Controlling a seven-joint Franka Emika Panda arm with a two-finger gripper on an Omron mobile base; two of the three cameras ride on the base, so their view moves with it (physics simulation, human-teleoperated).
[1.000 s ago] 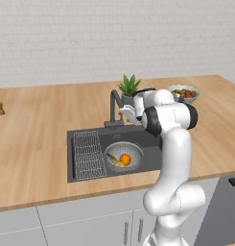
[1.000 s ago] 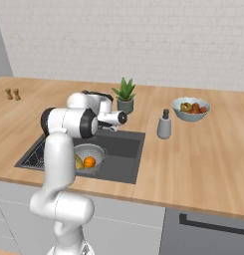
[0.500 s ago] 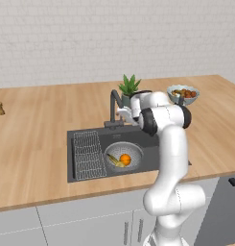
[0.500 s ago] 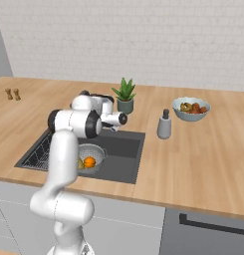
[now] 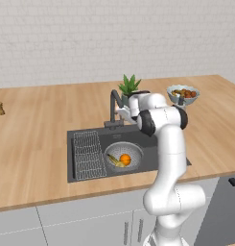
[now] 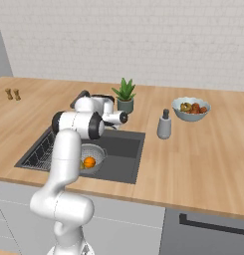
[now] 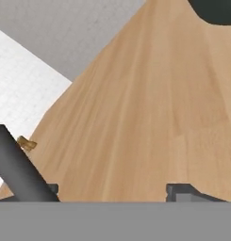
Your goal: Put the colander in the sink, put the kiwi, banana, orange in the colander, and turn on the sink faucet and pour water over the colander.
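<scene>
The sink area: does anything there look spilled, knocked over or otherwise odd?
Nothing stands out. The colander sits upright in the sink with the orange and banana inside it. The gripper is up by the sink faucet, and no water can be seen running.

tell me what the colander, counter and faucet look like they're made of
Colander: silvery metal by its pale grey sheen, probably steel. Counter: light wood, streaked grain visible, matte. Sink faucet: dark grey, likely coated metal; being rendered, hard to tell.
</scene>
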